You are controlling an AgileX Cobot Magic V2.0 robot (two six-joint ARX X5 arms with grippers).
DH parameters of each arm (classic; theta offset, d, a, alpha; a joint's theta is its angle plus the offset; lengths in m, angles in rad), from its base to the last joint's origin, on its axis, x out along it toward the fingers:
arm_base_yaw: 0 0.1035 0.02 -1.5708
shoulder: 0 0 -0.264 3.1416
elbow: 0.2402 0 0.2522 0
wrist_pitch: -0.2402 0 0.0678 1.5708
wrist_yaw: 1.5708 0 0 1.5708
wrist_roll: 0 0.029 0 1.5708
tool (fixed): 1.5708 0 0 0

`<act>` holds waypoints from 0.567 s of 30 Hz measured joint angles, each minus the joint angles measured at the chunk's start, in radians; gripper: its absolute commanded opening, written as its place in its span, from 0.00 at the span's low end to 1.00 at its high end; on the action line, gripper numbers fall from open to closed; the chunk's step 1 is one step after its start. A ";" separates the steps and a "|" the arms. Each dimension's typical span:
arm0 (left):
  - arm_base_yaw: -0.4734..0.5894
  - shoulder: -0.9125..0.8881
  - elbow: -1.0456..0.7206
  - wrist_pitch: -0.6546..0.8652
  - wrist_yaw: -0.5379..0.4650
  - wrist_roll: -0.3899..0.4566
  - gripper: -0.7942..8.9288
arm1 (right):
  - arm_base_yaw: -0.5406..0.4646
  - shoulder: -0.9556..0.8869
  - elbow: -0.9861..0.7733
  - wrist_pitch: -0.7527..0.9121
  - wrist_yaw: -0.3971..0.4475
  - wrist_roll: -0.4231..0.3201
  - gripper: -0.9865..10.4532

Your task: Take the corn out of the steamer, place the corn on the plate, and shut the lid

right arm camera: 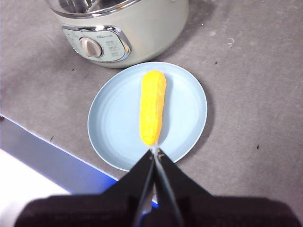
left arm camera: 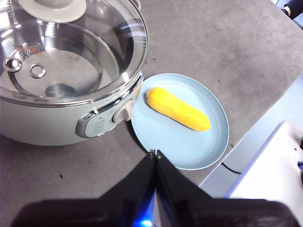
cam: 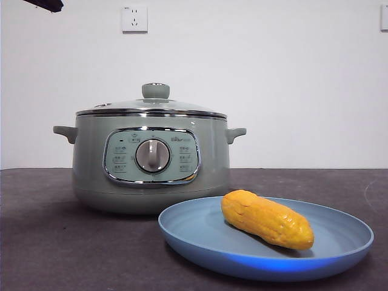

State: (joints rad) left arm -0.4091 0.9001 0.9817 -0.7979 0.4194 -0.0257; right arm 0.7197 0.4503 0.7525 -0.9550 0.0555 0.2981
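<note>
The yellow-orange corn [cam: 267, 218] [left arm camera: 177, 109] [right arm camera: 152, 106] lies on the light-blue plate [cam: 339, 245] [left arm camera: 189, 146] [right arm camera: 111, 118], in front and to the right of the sage-green steamer [cam: 150, 163] [left arm camera: 42, 125] [right arm camera: 142, 28]. The glass lid [cam: 151, 104] [left arm camera: 109, 33] sits on the steamer, its green knob on top. My left gripper [left arm camera: 155, 153] is shut, empty, raised above the table by the plate's rim. My right gripper [right arm camera: 155, 150] is also shut and empty, high above the plate near the corn's tip. In the front view only a black arm tip [cam: 45, 4] shows at the top left.
The dark grey table [cam: 48, 242] runs to an edge near the plate in both wrist views. A white wall with a socket [cam: 134, 18] stands behind. A white base with a cable [left arm camera: 265, 179] lies beyond the table edge.
</note>
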 measured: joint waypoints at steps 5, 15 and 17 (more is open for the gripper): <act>0.000 0.000 0.000 0.006 0.000 0.000 0.08 | 0.000 0.000 0.000 0.000 0.000 0.000 0.09; 0.000 0.000 0.000 0.076 -0.183 0.060 0.08 | 0.000 0.000 0.000 -0.001 0.000 0.000 0.09; 0.008 -0.006 0.000 0.099 -0.232 0.087 0.08 | 0.000 0.000 0.000 -0.001 0.000 0.000 0.09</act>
State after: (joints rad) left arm -0.4011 0.8944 0.9813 -0.6987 0.1875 0.0612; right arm 0.7197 0.4503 0.7525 -0.9562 0.0551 0.2981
